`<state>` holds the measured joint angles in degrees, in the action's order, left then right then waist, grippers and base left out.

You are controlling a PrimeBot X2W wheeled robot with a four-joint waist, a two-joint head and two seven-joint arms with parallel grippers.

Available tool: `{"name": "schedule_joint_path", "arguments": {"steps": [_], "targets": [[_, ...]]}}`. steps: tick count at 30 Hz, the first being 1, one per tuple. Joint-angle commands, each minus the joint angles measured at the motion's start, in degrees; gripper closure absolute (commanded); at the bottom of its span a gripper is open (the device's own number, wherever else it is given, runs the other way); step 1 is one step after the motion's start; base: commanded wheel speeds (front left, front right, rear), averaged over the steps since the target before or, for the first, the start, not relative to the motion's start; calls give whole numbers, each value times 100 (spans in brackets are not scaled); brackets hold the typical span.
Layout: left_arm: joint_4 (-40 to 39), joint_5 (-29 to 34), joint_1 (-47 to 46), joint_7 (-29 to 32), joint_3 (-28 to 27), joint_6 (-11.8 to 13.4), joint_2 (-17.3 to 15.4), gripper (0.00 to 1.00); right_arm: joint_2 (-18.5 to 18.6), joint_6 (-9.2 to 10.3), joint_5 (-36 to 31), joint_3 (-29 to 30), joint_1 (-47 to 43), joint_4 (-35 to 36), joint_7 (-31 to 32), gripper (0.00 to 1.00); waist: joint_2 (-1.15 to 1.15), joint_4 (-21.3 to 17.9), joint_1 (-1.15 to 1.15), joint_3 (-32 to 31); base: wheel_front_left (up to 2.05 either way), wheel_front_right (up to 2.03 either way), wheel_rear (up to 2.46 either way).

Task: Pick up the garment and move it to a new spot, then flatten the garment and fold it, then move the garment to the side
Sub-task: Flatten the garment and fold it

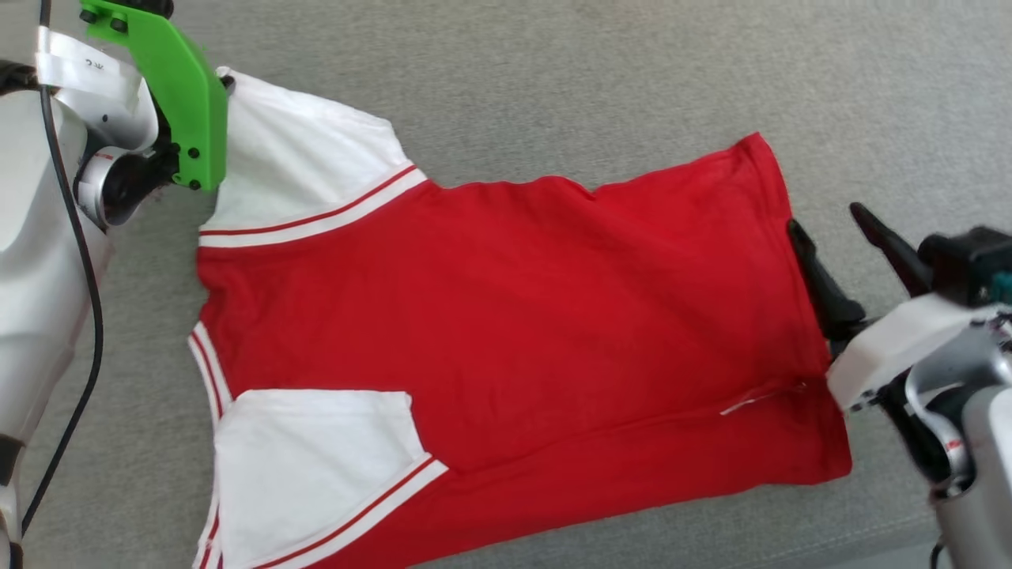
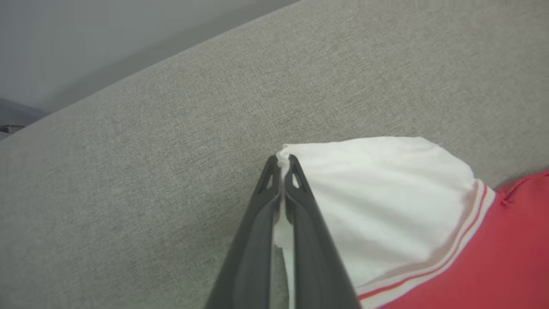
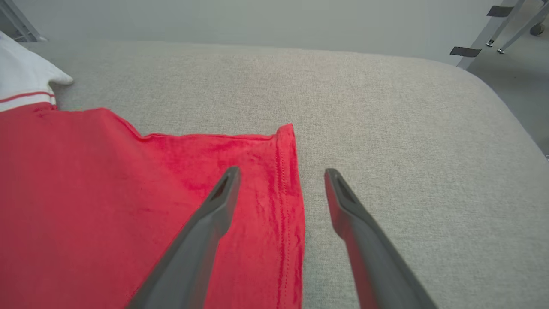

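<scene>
The white sleeve [image 2: 386, 193] of the garment [image 1: 506, 316] is pinched by the clenched left hand [image 2: 283, 161], the hem [image 3: 287, 206] straddled by the released right hand [image 3: 281, 174], seemingly for stretching flat.

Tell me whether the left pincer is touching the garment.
Touching. In the left wrist view the left pincer is shut on the white sleeve edge of the garment.

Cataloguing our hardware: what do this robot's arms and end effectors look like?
The left arm and right arm have white shells with silver joints; the left carries a green bracket and black cable. The left end effector and right end effector have long tapering dark fingers.
</scene>
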<state>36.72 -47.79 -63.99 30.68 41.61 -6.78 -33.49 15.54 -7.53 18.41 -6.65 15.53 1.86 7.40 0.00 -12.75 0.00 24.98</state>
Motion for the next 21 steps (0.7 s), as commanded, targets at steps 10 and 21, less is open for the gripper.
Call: {"name": "schedule_joint_path", "arguments": {"steps": [10, 21], "targets": [[-2055, 26, 554, -46, -26, 377, -265, 100, 868, 4, 393, 62, 1066, -190, 2781, 0, 0, 863, 0, 74, 0, 0, 0], [-3657, 77, 928, 118, 8, 820, -500, 100, 1226, 4, 364, -118, 1963, -1118, 3699, 0, 0, 1268, 0, 391, 0, 0, 0]]}}
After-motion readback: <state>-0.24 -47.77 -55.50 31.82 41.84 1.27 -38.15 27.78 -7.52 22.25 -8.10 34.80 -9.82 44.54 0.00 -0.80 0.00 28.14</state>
